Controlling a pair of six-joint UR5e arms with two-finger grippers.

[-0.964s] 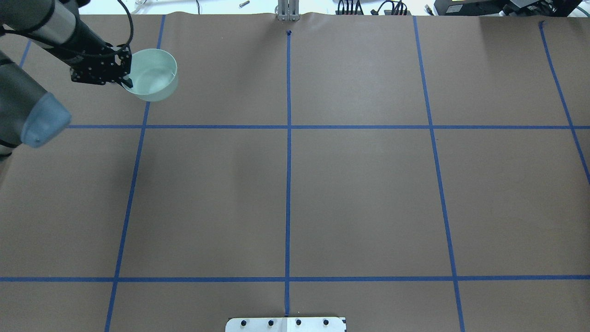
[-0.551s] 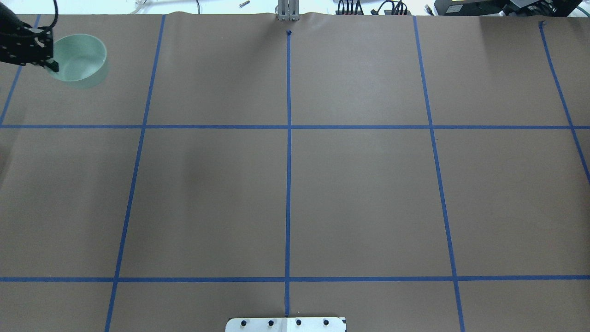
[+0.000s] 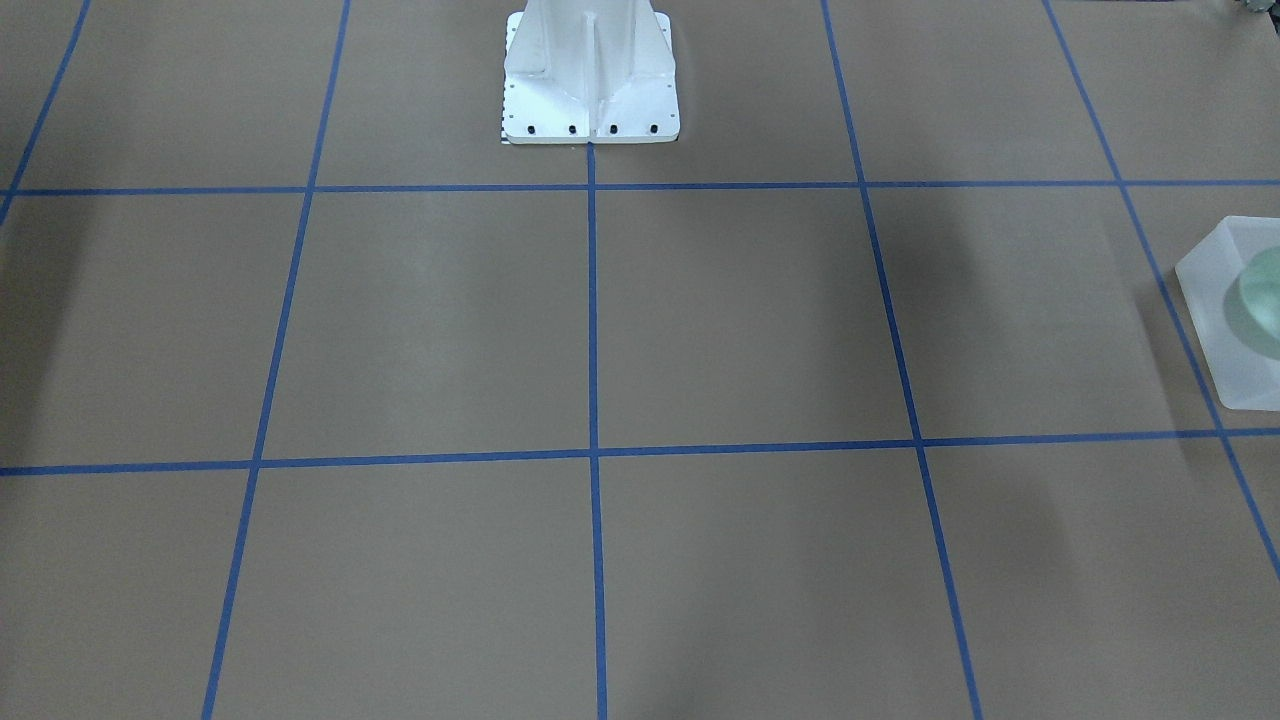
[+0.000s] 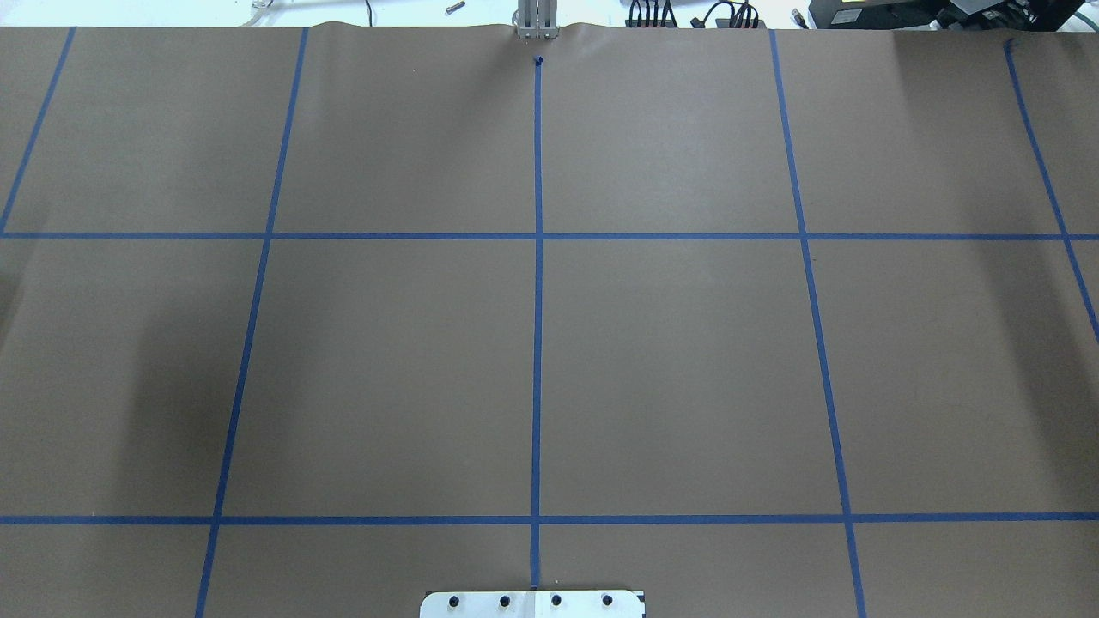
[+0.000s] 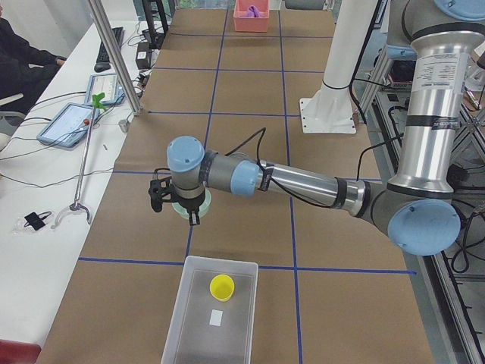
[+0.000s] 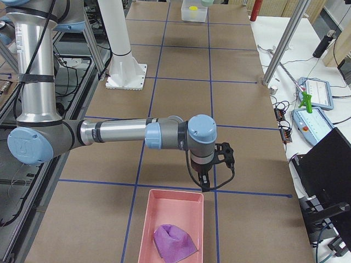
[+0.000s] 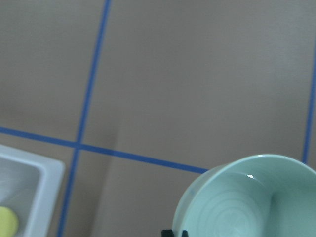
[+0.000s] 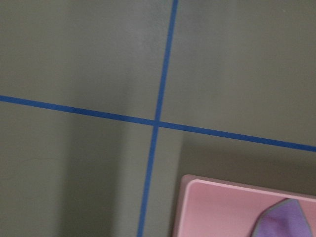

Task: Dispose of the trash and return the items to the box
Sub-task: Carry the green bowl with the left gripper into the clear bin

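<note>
Overhead and front-facing cameras are looking down on the surface (image 4: 670, 360) from opposite sides; end cameras are looking along it. The left wrist camera is riding just above the left pincer (image 5: 176, 211), sharing its bowl (image 7: 247, 197) and the nearby box (image 7: 47, 173) with the left-end view.

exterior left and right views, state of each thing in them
green bowl: upright, held in the air by its rim
left tool: shut on the green bowl
clear bin: open, no lid
yellow cup: upright inside the clear bin
right tool: open or shut cannot be told
pink bin: open, no lid
purple cloth: crumpled inside the pink bin
</note>
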